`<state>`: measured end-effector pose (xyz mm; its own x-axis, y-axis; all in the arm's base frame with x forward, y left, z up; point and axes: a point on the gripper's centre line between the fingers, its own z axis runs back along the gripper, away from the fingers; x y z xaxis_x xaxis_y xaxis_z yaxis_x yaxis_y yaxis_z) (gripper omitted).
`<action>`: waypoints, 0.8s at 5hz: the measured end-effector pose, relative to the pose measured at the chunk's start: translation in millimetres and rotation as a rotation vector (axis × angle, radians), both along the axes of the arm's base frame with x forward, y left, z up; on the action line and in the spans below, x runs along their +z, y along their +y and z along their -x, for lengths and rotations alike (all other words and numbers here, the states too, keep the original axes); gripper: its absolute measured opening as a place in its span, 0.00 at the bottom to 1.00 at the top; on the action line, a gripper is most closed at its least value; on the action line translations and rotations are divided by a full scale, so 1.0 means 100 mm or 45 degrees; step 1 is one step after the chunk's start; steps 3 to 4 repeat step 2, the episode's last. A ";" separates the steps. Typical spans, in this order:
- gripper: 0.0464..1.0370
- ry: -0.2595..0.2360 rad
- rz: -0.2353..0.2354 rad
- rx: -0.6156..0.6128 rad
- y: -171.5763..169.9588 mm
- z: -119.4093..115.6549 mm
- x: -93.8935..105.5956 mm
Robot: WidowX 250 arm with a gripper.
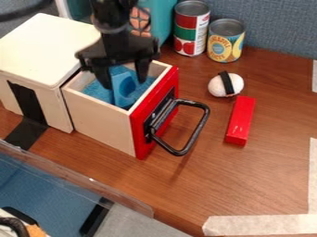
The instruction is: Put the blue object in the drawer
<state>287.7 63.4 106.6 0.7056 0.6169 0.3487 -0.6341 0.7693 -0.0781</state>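
One blue block (125, 95) is inside the pulled-out wooden drawer (99, 121), above its blue lining. My gripper (125, 84) hangs down into the drawer with its two fingers spread wide, the block between them; I make out no firm hold on it. I judge the task all but done: what remains is to be sure the block is free, then lift clear.

The drawer's walls rise close around the fingers, and the white cabinet (46, 46) stands just behind, so straight up looks safest. The red front's black handle (199, 125) juts toward open tabletop (260, 162). Farther right lie a white egg-shaped toy (218, 86) and a red bar (240, 121), with two cans (192, 34) behind.
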 end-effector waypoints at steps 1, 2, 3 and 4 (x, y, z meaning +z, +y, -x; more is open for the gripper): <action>0.98 -0.026 -0.001 -0.001 -0.02 0.09 0.25; 0.97 -0.040 0.028 0.026 -0.01 0.20 0.56; 0.97 -0.040 0.028 0.026 -0.01 0.20 0.56; 0.97 -0.040 0.028 0.026 -0.01 0.20 0.56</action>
